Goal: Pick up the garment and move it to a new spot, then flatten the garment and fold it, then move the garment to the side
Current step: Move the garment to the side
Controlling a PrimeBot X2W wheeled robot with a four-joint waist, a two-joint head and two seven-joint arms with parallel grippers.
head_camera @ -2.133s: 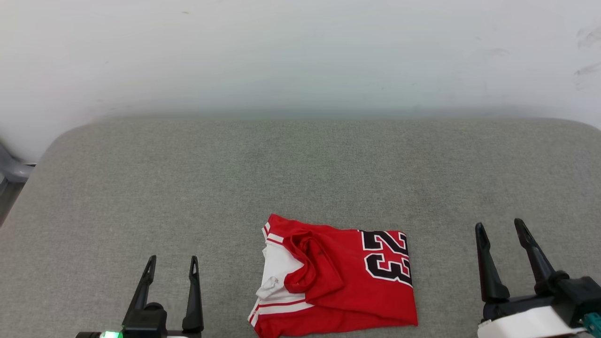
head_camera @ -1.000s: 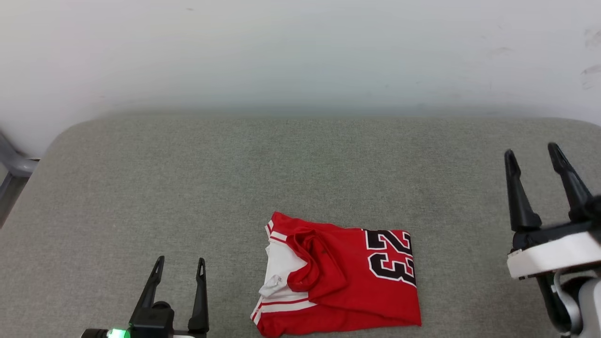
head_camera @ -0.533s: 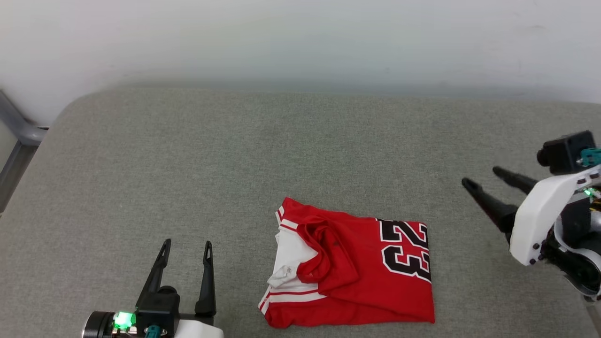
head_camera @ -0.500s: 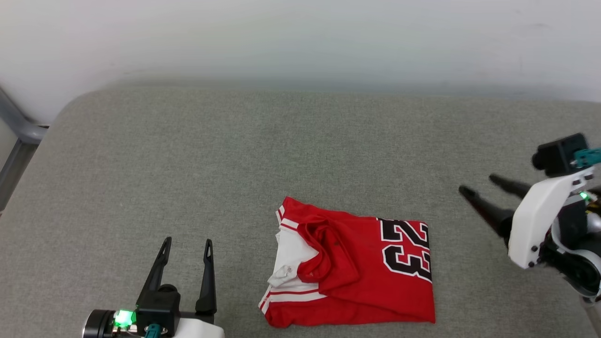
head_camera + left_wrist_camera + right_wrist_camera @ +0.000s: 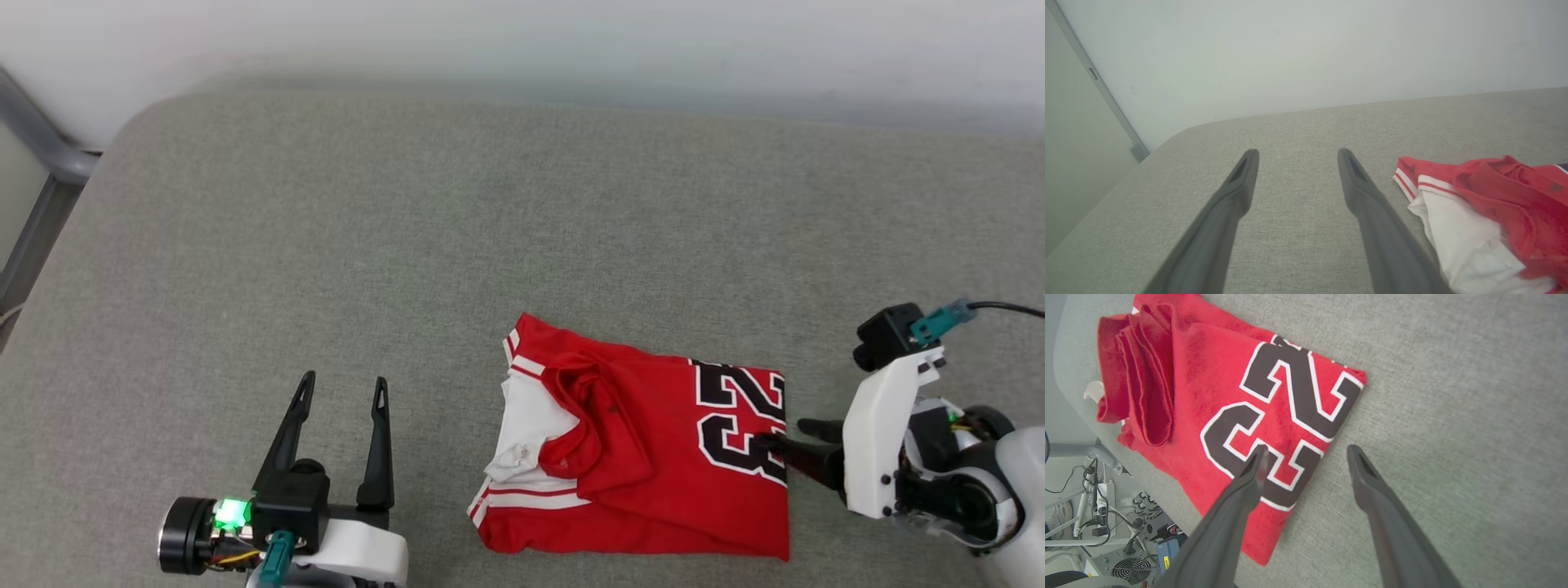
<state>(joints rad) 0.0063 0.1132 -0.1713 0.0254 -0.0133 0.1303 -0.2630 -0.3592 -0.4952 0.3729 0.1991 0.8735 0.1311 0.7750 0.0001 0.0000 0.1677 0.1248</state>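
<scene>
Folded garment [image 5: 645, 457] sits lower centre. Right claw [image 5: 784, 433], wide open and empty, straddles its right edge. Left claw [image 5: 343, 382], lower left, is likewise open and empty. Grey fabric surface [image 5: 490, 229] extends upward.

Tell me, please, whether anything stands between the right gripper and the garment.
Nothing visible does. The right gripper, fingers open, is at the garment edge beside the black number: one finger lies over the print, the other over the bare grey padded surface.
</scene>
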